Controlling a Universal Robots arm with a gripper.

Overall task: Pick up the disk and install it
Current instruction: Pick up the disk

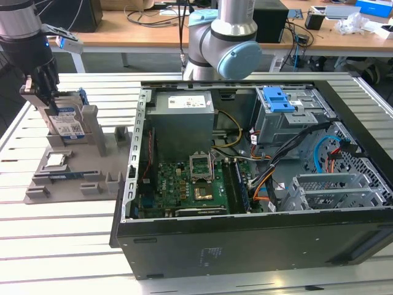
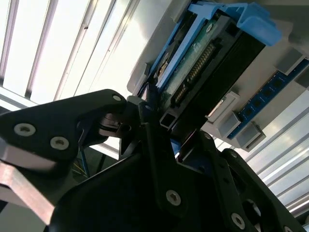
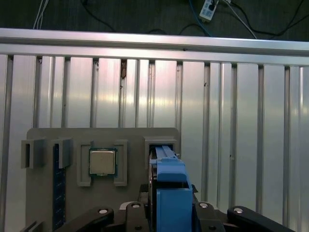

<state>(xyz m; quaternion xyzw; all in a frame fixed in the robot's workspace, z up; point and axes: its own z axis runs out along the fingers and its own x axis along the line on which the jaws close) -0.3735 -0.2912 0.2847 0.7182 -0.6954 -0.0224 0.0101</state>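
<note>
I could read no text anywhere. The disk carried a white-and-blue barcode label, the power supply a white sticker and the computer case faint print, all illegible to me.

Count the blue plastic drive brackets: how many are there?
2. One frames the disk in the gray holder at the exterior view's left; a bare bracket tops the drive cage in the computer case. More may be hidden.

The disk stands upright on its edge in a grey holder at the exterior view's left; silver body, white-and-blue label, blue edging.
</note>
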